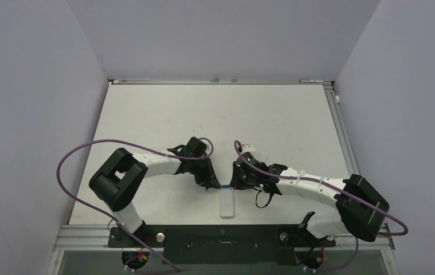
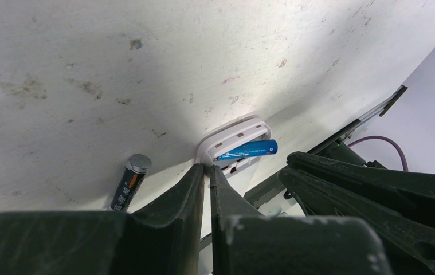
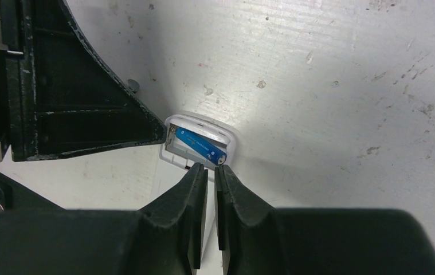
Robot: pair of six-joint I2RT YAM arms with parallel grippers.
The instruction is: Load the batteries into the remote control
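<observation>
- I judge the blue battery, askew in the remote, not yet seated.
- The dark battery stands upright on the table beside it, unloaded.
- My left gripper and right gripper hover there, jaws pressed together, empty.

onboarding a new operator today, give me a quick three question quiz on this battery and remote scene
1. True or false: the blue battery lies in the open bay of the remote control.
2. Where is the dark battery?
A. inside the remote control
B. on the table beside the remote control, apart from it
C. out of every view
3. Fill in: the jaws of the left gripper and the right gripper are both ___.

Key: 1 true; 2 B; 3 shut.
</observation>
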